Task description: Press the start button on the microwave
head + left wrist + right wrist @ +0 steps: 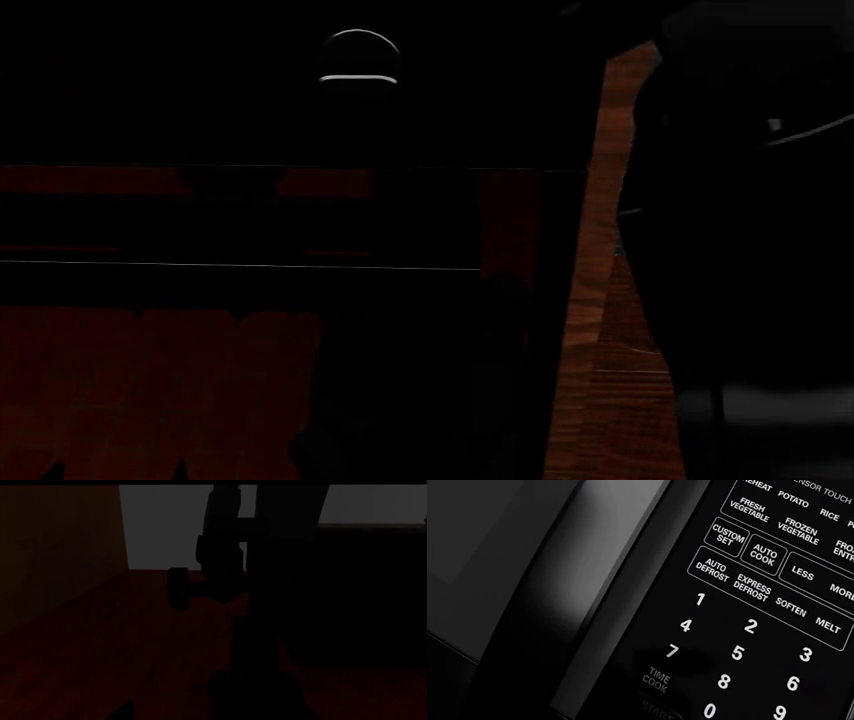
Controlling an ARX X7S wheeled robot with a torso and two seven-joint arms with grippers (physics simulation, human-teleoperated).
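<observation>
Microwave keypad [760, 615] fills the right wrist view, START button [657, 709] at 6 o'clock below TIME COOK [656, 680]. Neither pincer visible, so spread or pressed together: can't tell. Head view nearly black.

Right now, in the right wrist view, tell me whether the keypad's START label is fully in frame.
No: the START label is cut off by the picture's lower edge, just below TIME COOK on the keypad.

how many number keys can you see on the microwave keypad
10: on the keypad in rows, 1; 4, 2; 7, 5, 3; 8, 6; 0, 9 beside START. Any others are cut off.
</observation>
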